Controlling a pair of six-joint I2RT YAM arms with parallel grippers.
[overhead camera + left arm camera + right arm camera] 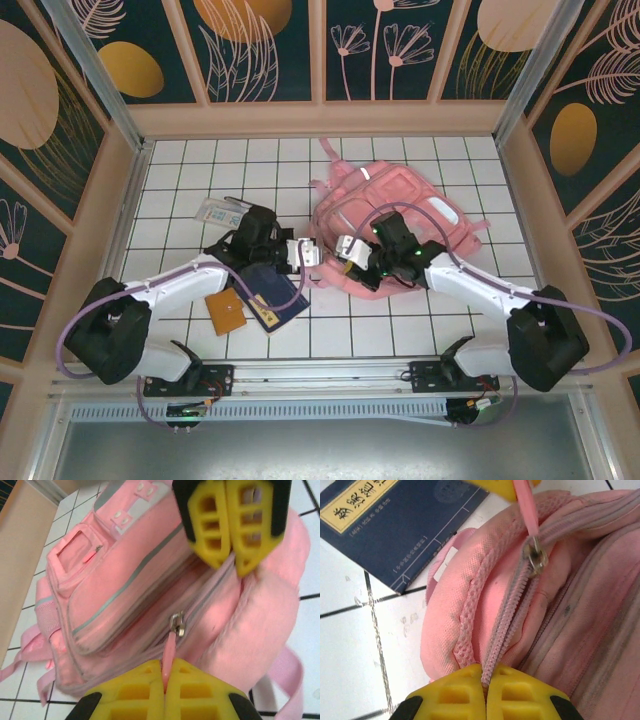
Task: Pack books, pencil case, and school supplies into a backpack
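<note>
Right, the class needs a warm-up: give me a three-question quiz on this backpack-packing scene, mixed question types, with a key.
1. True or false: the blue book already lies inside the backpack.
2. The left jaws are shut on: A) the zipper pull B) a pen C) a ruler.
3. Which arm's jaws pinch the backpack's zipper edge?
Key: 1 false; 2 A; 3 right jaws.

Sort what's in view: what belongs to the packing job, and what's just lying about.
Job in hand:
pink backpack
navy book
orange wallet
clear pencil case
left hand, shut on the zip pull
right hand, shut on the backpack's zip edge

Lying about:
no stray items I can make out, just the tiled table and patterned walls
</note>
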